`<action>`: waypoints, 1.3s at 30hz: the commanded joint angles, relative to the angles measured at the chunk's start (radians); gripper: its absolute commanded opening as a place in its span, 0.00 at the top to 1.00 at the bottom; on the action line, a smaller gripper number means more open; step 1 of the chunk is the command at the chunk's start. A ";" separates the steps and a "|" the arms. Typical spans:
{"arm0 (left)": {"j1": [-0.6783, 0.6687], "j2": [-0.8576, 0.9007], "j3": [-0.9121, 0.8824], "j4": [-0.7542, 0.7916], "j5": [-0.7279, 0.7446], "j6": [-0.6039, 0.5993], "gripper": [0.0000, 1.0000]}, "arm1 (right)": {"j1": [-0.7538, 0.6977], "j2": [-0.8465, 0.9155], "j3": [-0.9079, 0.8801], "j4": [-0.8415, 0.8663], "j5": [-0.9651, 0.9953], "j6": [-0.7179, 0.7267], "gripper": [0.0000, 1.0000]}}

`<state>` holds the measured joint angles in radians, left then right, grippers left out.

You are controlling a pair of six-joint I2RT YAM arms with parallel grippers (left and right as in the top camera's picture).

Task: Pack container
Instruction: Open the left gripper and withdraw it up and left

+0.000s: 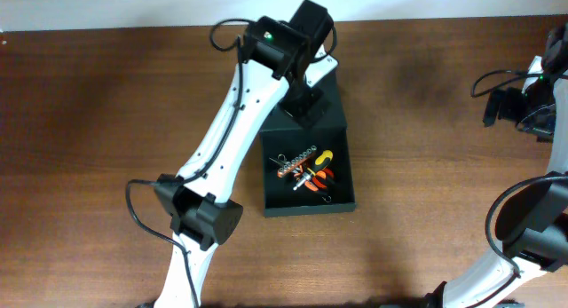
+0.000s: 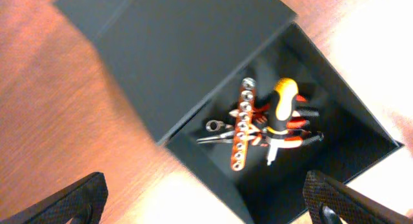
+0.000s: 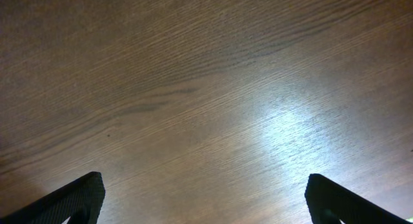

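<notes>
One open black container [image 1: 342,148], centre frame, holds one yellow screwdriver [image 2: 282,108], one bit rail [image 2: 242,124] and red-handled pliers [image 2: 295,128]; both arms' jaws gape wide, empty.

A: Quick count. Large matte black rectangular box with a flat hinged lid [image 1: 344,166]?
B: One.
A: Tools in it?
B: One orange strip of silver sockets [image 2: 241,126]. One yellow-and-black-handled screwdriver [image 2: 282,102]. One small silver ring-ended tool [image 2: 215,126]. Red-handled pliers [image 2: 293,130]: one pair at least, too tangled to tell if there are two.
A: Sockets on the strip?
B: Too blurred to count.
A: White-and-black robot arms?
B: Two: left arm [image 1: 231,122], right arm [image 1: 531,221].
</notes>
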<state>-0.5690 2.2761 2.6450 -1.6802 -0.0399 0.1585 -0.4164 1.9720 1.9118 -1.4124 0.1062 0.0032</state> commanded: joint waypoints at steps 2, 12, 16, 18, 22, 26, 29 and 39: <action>0.023 -0.027 0.092 -0.007 -0.066 -0.077 0.01 | -0.003 -0.018 -0.004 0.000 -0.002 0.010 0.01; 0.192 -0.185 0.104 -0.007 -0.188 -0.171 0.01 | -0.003 -0.018 -0.004 0.000 -0.002 0.010 0.01; 0.304 -0.241 0.104 -0.007 -0.188 -0.223 0.01 | -0.003 -0.018 -0.004 0.000 -0.002 0.010 0.01; 0.357 -0.261 0.104 -0.007 -0.185 -0.254 0.01 | -0.003 -0.018 -0.004 0.000 -0.002 0.010 0.01; 0.436 -0.280 0.104 -0.007 -0.184 -0.305 0.01 | -0.003 -0.018 -0.004 0.000 -0.002 0.010 0.01; 0.473 -0.280 0.101 -0.007 -0.164 -0.332 0.01 | -0.003 -0.018 -0.004 0.000 -0.002 0.010 0.01; 0.488 -0.280 0.097 -0.007 -0.164 -0.345 0.01 | -0.003 -0.018 -0.004 0.000 -0.002 0.010 0.01; 0.581 -0.280 0.089 -0.007 -0.227 -0.352 0.01 | -0.003 -0.018 -0.004 0.038 -0.027 0.010 0.01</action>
<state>-0.0231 2.0045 2.7358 -1.6844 -0.2520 -0.1768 -0.4164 1.9720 1.9118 -1.4025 0.1043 0.0036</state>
